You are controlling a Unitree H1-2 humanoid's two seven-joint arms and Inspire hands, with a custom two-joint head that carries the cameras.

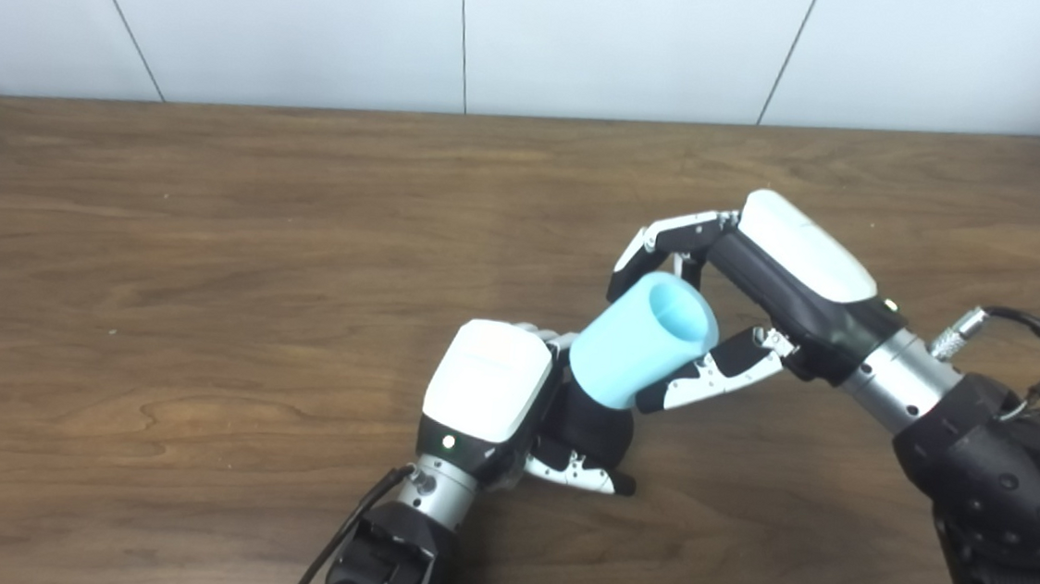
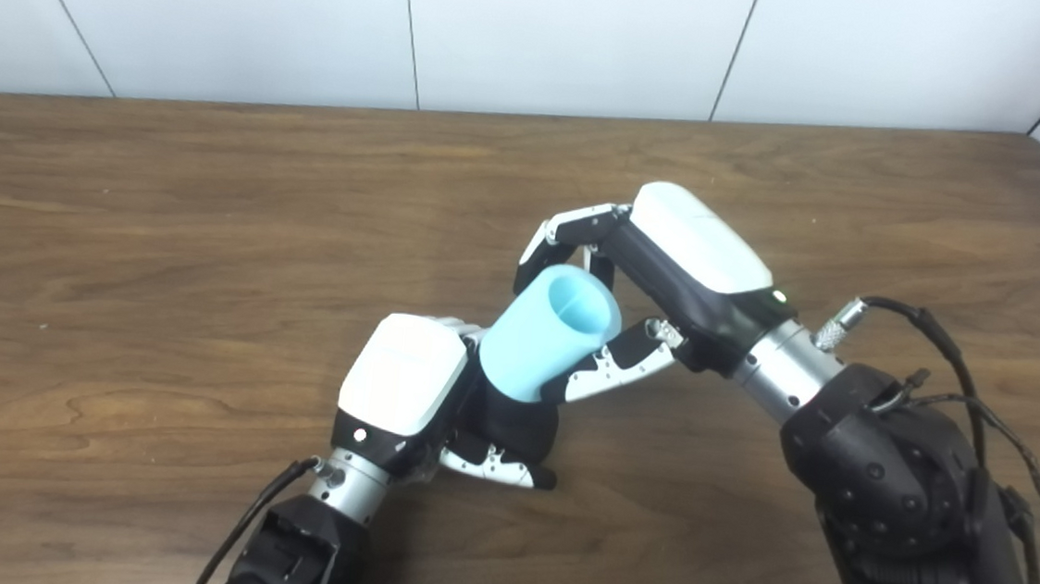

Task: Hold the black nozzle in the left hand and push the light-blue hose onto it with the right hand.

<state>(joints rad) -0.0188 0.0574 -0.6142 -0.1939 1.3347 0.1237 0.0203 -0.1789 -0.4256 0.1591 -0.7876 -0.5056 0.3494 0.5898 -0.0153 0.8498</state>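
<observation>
My left hand (image 1: pixel 498 397) sits low at the table's front middle, shut on the black nozzle (image 1: pixel 593 423), whose dark body shows between its fingers and thumb. The light-blue hose (image 1: pixel 644 341) is a short, wide tube, tilted up to the right with its open end facing up. Its lower end sits over the nozzle's top. My right hand (image 1: pixel 743 282) comes in from the right and is shut on the hose, fingers over the far side and thumb (image 1: pixel 718 373) under the near side. Most of the nozzle is hidden by the hose and my left hand.
The brown wooden table (image 1: pixel 207 258) stretches wide to the left and behind the hands. A white panelled wall (image 1: pixel 540 34) runs along its far edge. Black cables (image 2: pixel 968 383) loop off my right forearm at the right.
</observation>
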